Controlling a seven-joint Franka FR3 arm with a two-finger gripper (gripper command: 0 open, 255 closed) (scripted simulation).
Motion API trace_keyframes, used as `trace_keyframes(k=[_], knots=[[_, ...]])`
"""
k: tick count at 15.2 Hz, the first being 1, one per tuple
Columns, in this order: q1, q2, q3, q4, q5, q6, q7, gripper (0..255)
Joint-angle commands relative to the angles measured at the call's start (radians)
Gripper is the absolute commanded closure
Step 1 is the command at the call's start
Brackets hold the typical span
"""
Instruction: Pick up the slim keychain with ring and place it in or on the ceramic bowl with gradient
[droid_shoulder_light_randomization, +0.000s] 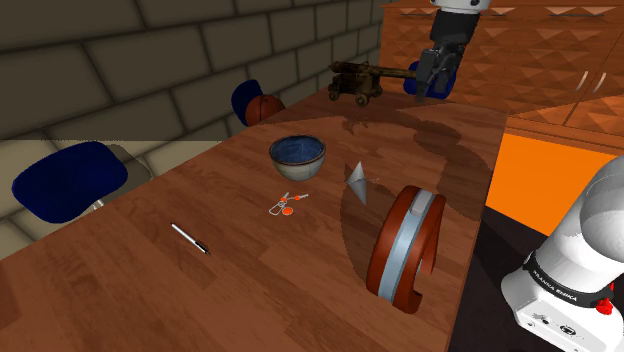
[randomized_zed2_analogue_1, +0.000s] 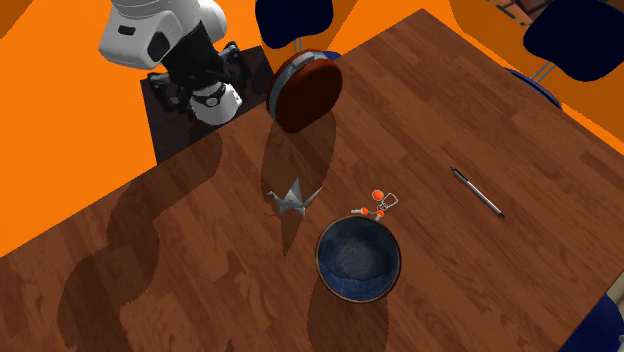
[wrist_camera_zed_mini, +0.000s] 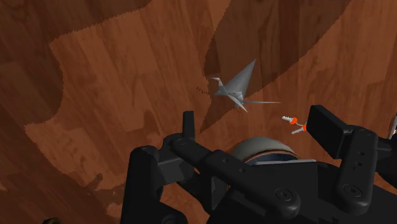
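Wooden table (droid_shoulder_light_randomization: 250, 290), one keychain (droid_shoulder_light_randomization: 287, 204), one bowl (droid_shoulder_light_randomization: 297, 168), perhaps one pen (droid_shoulder_light_randomization: 188, 238); end effector (wrist_camera_zed_mini: 254, 119) agape.

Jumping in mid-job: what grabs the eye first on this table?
The big red-brown disc with a grey band stands on edge at the shoulder view's lower right. The blue-lined bowl sits mid-view, a small orange keychain close beside it and a grey origami crane nearby. The open gripper hangs high at top right.
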Motion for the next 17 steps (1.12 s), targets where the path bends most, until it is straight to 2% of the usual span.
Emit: trace_keyframes(k=[1, 10, 17], knots=[[0.011, 0.035, 0.036, -0.022, 0.014, 0.054, 0.039, 0], [0.044, 0.277, 0.179, 0.012, 0.034, 0.245, 0.204, 0], [0.061, 0.514, 0.275, 0.109, -0.014, 0.362, 0.350, 0]])
